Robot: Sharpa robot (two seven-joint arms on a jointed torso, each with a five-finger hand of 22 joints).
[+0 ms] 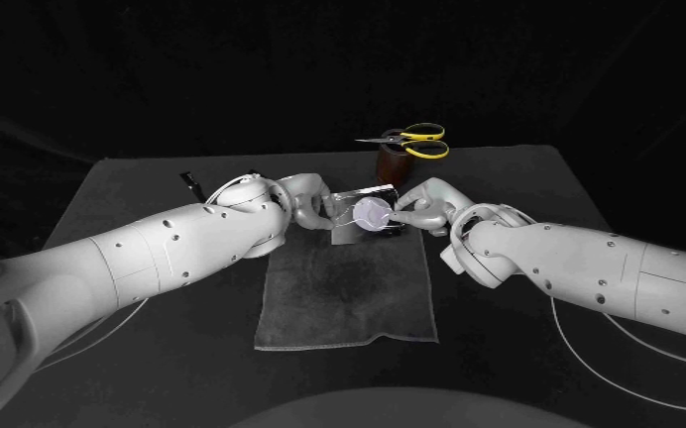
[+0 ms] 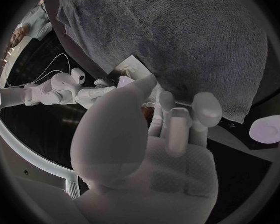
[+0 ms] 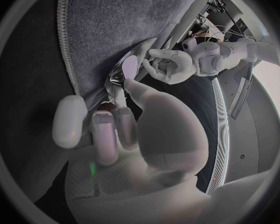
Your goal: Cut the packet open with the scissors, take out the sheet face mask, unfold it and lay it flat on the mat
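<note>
A silvery packet (image 1: 348, 220) hangs just above the far edge of the dark grey mat (image 1: 348, 289). My left hand (image 1: 304, 200) grips it from the left side. A pale lilac round patch is on the packet's face, and my right hand (image 1: 426, 206) pinches the packet from the right. In the right wrist view the patch (image 3: 131, 64) shows on the packet's (image 3: 117, 78) face, between my right hand (image 3: 137, 124) and my left hand (image 3: 171, 64). The yellow-handled scissors (image 1: 411, 140) lie across the top of a brown holder (image 1: 395, 163) behind both hands. The left wrist view has my left hand (image 2: 152, 134) over the mat (image 2: 177, 35).
The black table (image 1: 158, 200) stretches on both sides of the mat. A small dark object (image 1: 187, 181) lies at the far left, beside my left arm. White cables trail under both forearms near the table's front.
</note>
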